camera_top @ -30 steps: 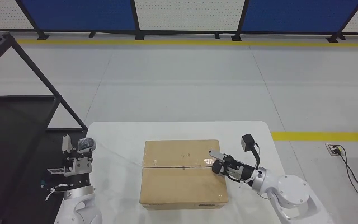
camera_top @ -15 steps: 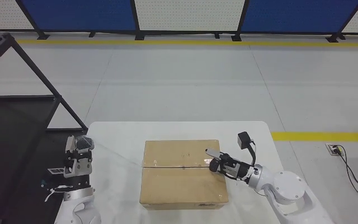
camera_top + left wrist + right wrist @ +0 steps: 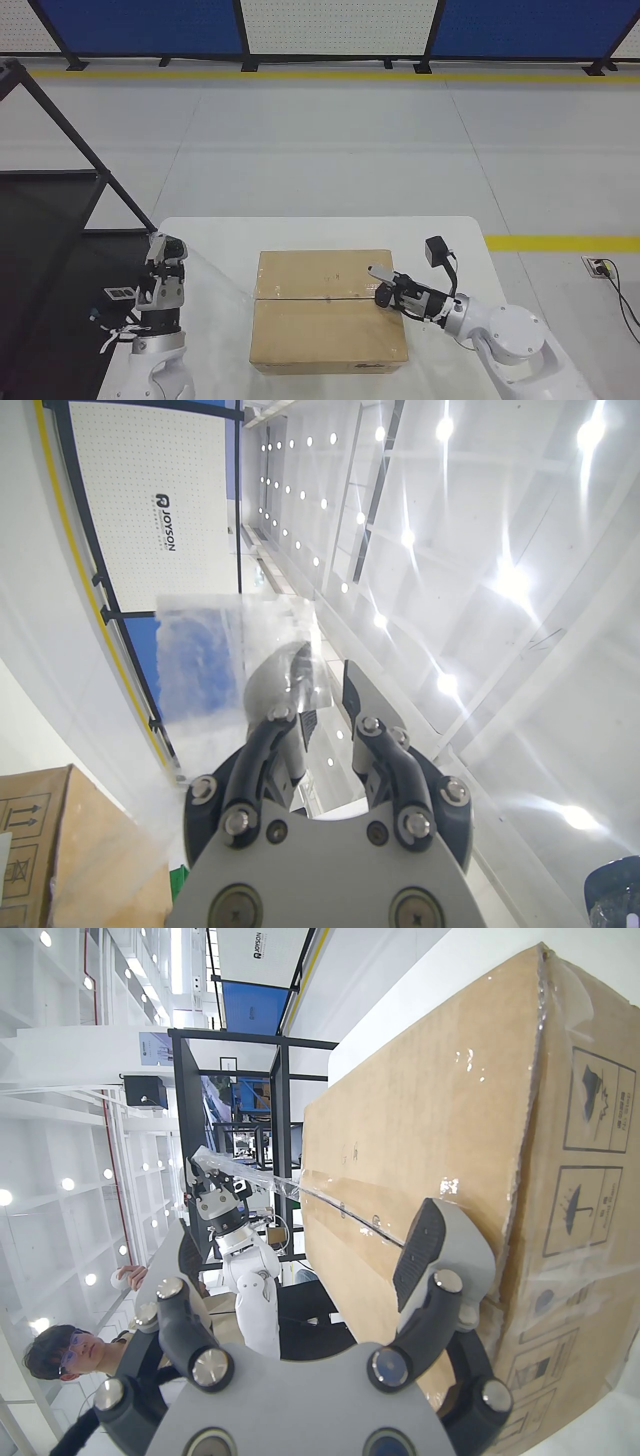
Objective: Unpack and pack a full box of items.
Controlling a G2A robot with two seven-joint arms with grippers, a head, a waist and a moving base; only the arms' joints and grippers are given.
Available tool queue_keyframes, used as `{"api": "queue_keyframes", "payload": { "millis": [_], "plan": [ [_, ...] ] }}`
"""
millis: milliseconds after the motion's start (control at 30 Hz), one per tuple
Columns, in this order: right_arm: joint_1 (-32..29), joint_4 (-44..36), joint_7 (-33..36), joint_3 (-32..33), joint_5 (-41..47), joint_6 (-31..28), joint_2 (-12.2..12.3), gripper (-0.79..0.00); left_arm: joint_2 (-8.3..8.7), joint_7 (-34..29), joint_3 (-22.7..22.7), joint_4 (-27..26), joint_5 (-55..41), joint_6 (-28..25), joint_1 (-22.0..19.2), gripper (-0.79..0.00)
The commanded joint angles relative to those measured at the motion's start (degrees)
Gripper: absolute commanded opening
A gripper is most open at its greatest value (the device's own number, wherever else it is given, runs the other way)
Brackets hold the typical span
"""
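Left of box (image 3: 328,310): left end effector (image 3: 165,250), tape strip (image 3: 260,1180) stretched to the seam, grip cannot be told. Strip may slip or restick. On box: right end effector (image 3: 383,287), wide.

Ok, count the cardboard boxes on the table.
1: a cardboard box in the middle of the table, flaps shut. Any smaller ones inside it would be hidden.
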Motion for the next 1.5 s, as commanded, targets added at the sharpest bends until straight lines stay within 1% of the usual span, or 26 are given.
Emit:
{"api": "queue_keyframes", "payload": {
  "millis": [0,33,167,200,267,400,467,533,567,600,633,667,733,833,967,1033,1133,1300,1367,1467],
  "plan": [
    [0.06,0.12,0.11,-0.01,0.07,-0.06,0.01,0.0,-0.1,-0.23,0.25,-0.61,0.77,-0.45,0.5,-0.603],
    [0.08,0.18,0.09,-0.01,0.11,-0.07,0.01,0.0,-0.15,-0.35,0.39,-0.92,1.14,-0.62,0.77,-0.585],
    [0.25,0.28,0.15,-0.19,0.18,0.05,-0.01,0.0,-0.33,-0.45,0.74,-1.96,2.91,-1.3,1.55,-0.576],
    [0.3,0.33,0.16,-0.21,0.21,0.05,-0.01,0.0,-0.38,-0.49,0.84,-2.21,3.4,-1.45,1.76,-0.548],
    [0.36,0.38,0.08,-0.25,0.12,0.05,-0.01,0.0,-0.49,0.21,0.87,-2.46,4.65,-1.99,2.11,-0.517],
    [0.37,0.42,0.06,-0.28,0.13,0.03,0.0,0.0,-0.75,1.19,0.89,-2.21,4.58,-2.14,2.13,-0.508],
    [0.28,0.44,0.01,-0.2,0.22,-0.01,0.02,0.0,-0.86,1.62,0.68,-1.61,4.2,-2.19,2.15,-0.462],
    [0.2,0.44,0.02,-0.16,0.22,-0.08,0.04,0.0,-0.98,1.8,0.52,-0.41,3.24,-2.55,2.67,-0.394],
    [0.15,0.45,0.04,-0.14,0.21,-0.12,0.05,0.0,-1.05,1.72,0.46,0.4,2.33,-2.76,3.11,-0.314],
    [0.11,0.47,0.07,-0.13,0.24,-0.18,0.06,0.0,-1.09,1.43,0.36,1.31,1.3,-2.99,3.67,-0.179],
    [0.06,0.52,0.03,-0.11,0.39,-0.22,0.05,0.0,-1.12,0.66,0.32,2.25,0.17,-3.21,4.37,-0.062],
    [0.04,0.57,0.02,-0.11,0.41,-0.28,0.06,0.0,-1.13,-0.27,0.23,3.23,-0.97,-3.15,5.13,0.0],
    [0.07,0.68,0.0,-0.13,0.27,-0.24,0.07,0.0,-1.09,-2.7,0.13,5.08,-2.18,-2.9,6.78,0.0],
    [0.33,0.82,-0.01,-0.27,0.28,-0.05,0.05,0.0,-0.93,-7.36,0.5,7.09,-1.39,-2.79,9.49,0.0],
    [1.05,1.04,0.11,-0.86,0.06,0.43,-0.03,0.0,-0.47,-15.8,0.24,8.17,-1.03,-2.36,12.54,0.0],
    [1.42,1.18,0.2,-1.22,0.06,0.62,-0.1,0.0,-0.12,-21.27,-0.19,8.62,-1.99,-0.16,13.07,0.0],
    [1.8,1.4,0.2,-1.58,-0.05,0.68,-0.15,0.0,0.27,-27.17,-1.11,9.31,-4.35,2.52,13.06,0.0],
    [1.53,1.66,0.23,-1.49,-0.02,0.42,-0.12,0.0,0.57,-32.18,-2.22,8.79,-6.34,0.97,14.79,0.0],
    [1.3,1.78,0.18,-1.33,0.09,0.29,-0.09,0.0,0.67,-33.47,-2.92,8.49,-6.95,-0.47,15.62,0.0],
    [1.13,1.77,0.21,-1.17,0.15,0.25,-0.05,0.0,0.63,-32.06,-4.27,8.14,-8.2,-3.24,16.94,0.0]
  ]
}}
